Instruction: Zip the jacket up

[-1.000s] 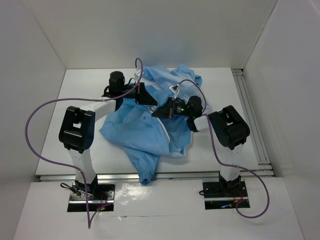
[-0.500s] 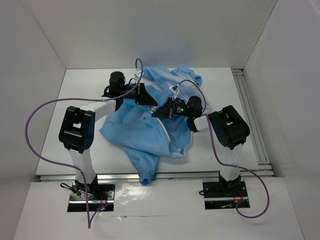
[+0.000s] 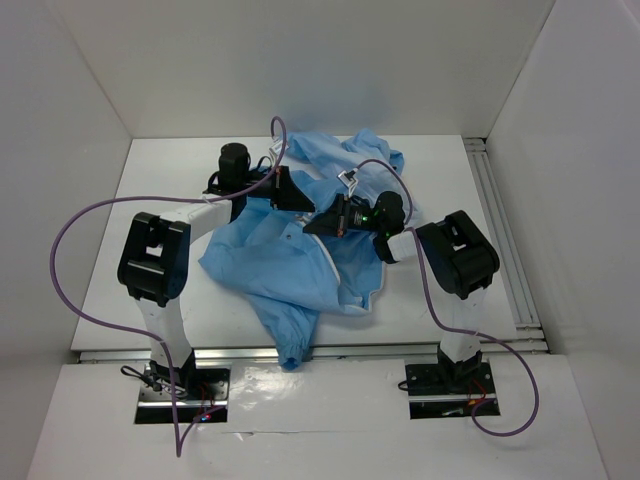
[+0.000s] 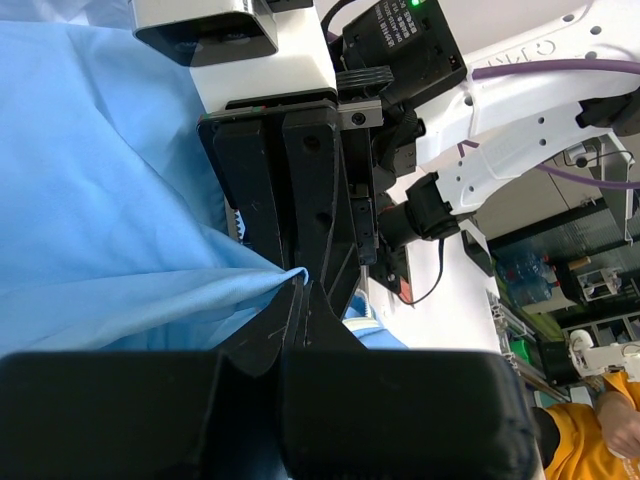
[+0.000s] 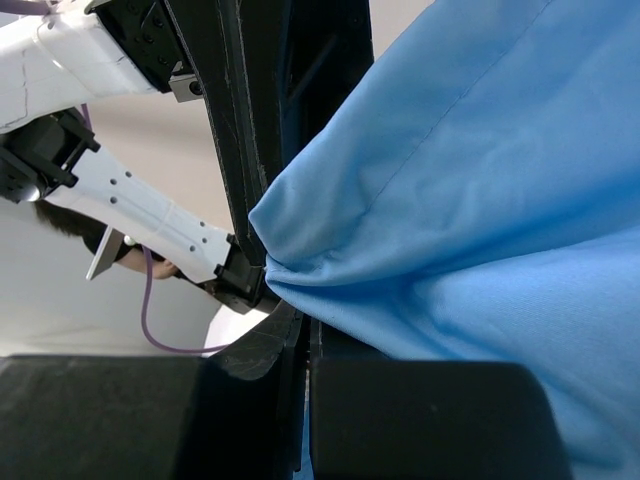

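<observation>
On the white table point(image 3: 125, 250), left pincer point(image 4: 299, 303) and right pincer point(image 5: 302, 322) each pinch the jacket point(image 3: 270, 262).

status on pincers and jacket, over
Left pincer shut on jacket. Right pincer shut on it too, tips almost touching. Jacket crumpled, not zipped. No obstruction seen.

I see white arm tubes with chunky black joint housings point(image 3: 153, 255). A purple cable point(image 3: 62, 250) loops off each arm. Left gripper point(image 4: 298, 295) and right gripper point(image 5: 300, 320) are matt black. Green light point(image 3: 372, 213) on the right wrist. Metal base plates point(image 3: 180, 392).
</observation>
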You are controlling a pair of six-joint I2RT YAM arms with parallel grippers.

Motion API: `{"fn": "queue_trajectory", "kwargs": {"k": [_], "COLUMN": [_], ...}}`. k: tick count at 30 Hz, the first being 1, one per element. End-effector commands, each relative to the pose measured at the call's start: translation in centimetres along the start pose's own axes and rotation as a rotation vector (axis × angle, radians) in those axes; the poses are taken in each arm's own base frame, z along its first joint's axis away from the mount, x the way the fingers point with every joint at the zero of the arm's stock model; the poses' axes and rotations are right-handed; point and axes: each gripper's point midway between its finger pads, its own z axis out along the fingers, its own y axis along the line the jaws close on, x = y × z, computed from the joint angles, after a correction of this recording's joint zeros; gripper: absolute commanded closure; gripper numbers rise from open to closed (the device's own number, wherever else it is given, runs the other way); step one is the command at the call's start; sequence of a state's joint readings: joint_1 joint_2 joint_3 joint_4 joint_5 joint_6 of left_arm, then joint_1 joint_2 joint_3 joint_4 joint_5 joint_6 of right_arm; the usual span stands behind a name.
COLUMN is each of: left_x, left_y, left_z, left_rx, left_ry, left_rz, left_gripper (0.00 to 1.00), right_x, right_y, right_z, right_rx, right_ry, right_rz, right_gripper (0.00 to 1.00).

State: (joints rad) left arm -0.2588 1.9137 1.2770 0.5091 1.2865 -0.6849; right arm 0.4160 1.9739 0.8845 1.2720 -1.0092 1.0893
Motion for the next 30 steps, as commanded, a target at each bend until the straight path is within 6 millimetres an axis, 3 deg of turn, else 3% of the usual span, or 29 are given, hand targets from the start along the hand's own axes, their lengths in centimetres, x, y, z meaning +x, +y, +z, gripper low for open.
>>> {"fn": "queue_trajectory", "kwargs": {"k": [1, 30], "left_x": [-0.5, -0.6], "left_y": [-0.7, -1.2], "left_z": [0.3, 0.2], "left_rx": [0.031, 0.040], "left_ry": [0.011, 0.014], "left_rz": [0.066, 0.067], "left_gripper": [1.00, 1.00], "right_x": [-2.2, -2.3], "right_y": [3.3, 4.4], "right_z": [0.0, -0.7], "right_rx": [-0.136, -0.154], "right_ry": [-0.055, -0.090], "right_rz": [-0.234, -0.247], "right_gripper": [1.00, 1.00]}}
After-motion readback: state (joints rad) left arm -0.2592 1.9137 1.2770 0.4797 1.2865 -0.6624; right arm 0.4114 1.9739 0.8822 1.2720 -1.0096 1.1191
